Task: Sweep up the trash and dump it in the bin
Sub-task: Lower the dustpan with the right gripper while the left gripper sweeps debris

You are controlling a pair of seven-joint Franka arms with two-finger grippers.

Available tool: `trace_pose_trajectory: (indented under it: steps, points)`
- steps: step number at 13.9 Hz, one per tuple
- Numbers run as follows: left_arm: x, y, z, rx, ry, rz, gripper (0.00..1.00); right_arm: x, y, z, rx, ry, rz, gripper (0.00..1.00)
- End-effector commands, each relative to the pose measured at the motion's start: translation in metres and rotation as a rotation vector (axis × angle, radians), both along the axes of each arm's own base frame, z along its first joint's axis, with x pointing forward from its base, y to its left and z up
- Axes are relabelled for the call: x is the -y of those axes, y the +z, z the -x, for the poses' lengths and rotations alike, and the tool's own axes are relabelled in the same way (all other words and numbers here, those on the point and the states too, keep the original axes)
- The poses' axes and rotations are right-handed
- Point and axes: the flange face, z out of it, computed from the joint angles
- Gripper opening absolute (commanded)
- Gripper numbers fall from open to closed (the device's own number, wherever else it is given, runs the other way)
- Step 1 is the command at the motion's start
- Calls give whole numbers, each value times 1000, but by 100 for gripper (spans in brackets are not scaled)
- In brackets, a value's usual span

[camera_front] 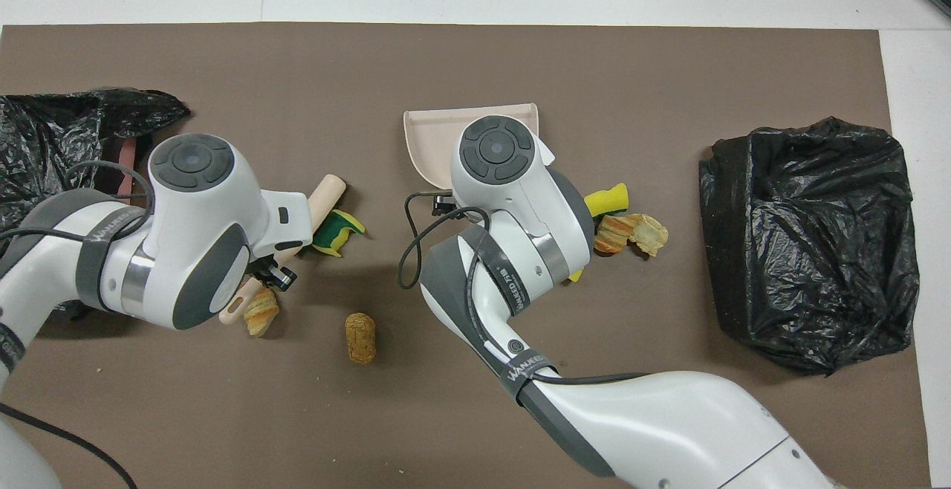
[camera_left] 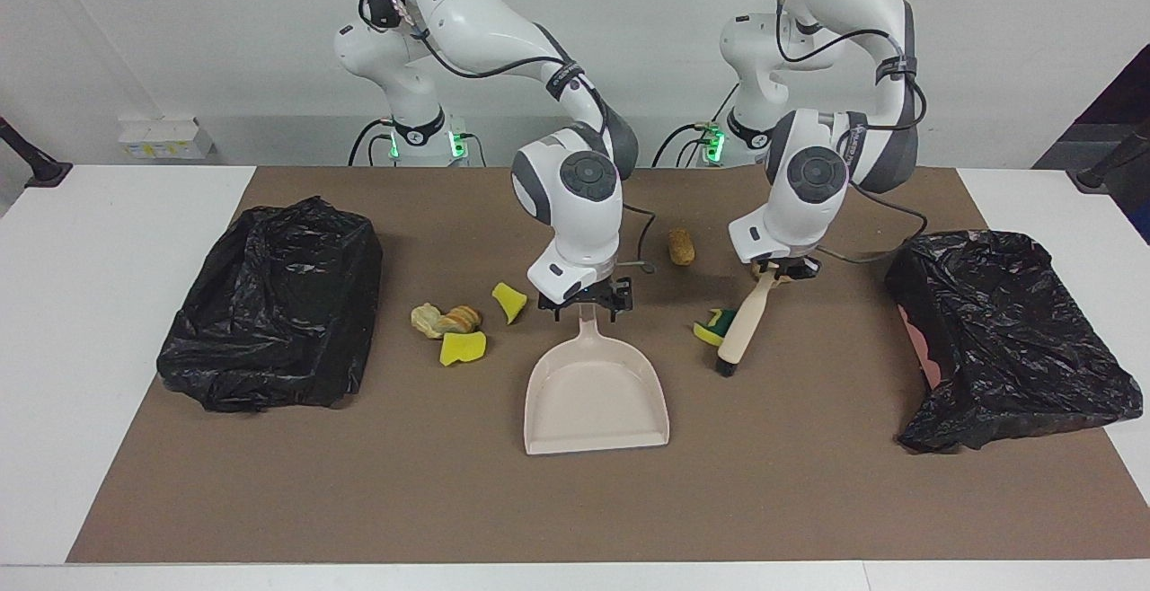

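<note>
My right gripper (camera_left: 585, 304) is down at the handle of the beige dustpan (camera_left: 597, 393), open, with a finger on each side of it. My left gripper (camera_left: 780, 271) is shut on the wooden brush (camera_left: 744, 325), whose bristles rest on the mat against a green-and-yellow sponge bit (camera_left: 710, 329). A tan lump (camera_left: 681, 246) lies nearer the robots. Another bread-like lump (camera_front: 260, 312) sits by the brush handle's end. Two yellow bits (camera_left: 463, 348) (camera_left: 508, 300) and pale lumps (camera_left: 440, 320) lie beside the dustpan toward the right arm's end.
Two bins lined with black bags stand on the brown mat, one (camera_left: 269, 304) at the right arm's end and one (camera_left: 1006, 339) at the left arm's end. The dustpan's mouth faces away from the robots.
</note>
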Motion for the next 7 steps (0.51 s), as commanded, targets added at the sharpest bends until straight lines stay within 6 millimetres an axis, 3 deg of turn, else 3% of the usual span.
trace_pose_trajectory:
  steps: [1, 2, 4, 7]
  points:
    - [10, 18, 19, -10, -27, -34, 0, 7, 1, 0, 7, 11, -31, 15]
    - [7, 31, 21, 7, -20, -36, 0, 6, 2, 1, 1, -6, -38, 0]
    - [-6, 51, 28, 11, 28, -56, 0, 9, 3, 0, -8, 13, -36, 0]
    - [-25, 67, 41, 22, 278, -149, 0, 7, 9, 0, 2, 137, -43, 0]
